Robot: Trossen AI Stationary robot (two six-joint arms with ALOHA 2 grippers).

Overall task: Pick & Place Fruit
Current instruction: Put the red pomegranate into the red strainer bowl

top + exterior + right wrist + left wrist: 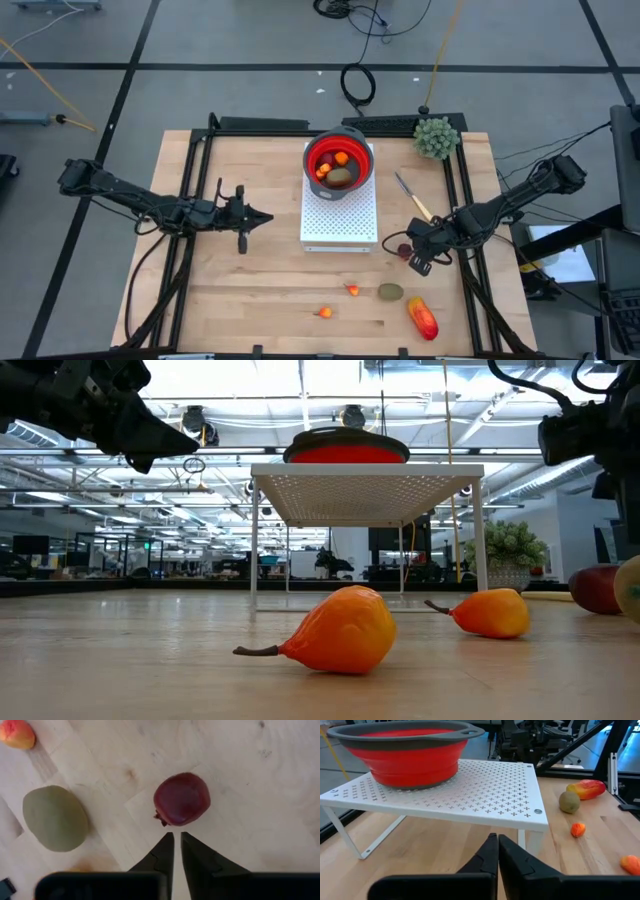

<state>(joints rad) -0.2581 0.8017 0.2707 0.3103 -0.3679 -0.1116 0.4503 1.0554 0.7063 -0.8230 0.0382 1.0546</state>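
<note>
The red bowl [339, 160] stands on a white perforated rack [339, 218] and holds orange pieces and a brown-green oval. On the table lie two tiny orange pieces [323, 312] [352, 290], a brown-green oval [390, 291], a red-orange oblong [422, 318] and a dark-red ball [403, 250]. My right gripper [176, 840] is shut and points down; the dark-red ball [181, 799] lies just beyond its tips, untouched. My left gripper [262, 217] is shut and hovers left of the rack [470, 790], pointing at it.
A green spiky plant [436, 137] stands at the table's far right corner. A yellow-handled knife [413, 197] lies right of the rack. Black frame rails run along the table's left and right sides. Bare wood shows between the rack and the near edge.
</note>
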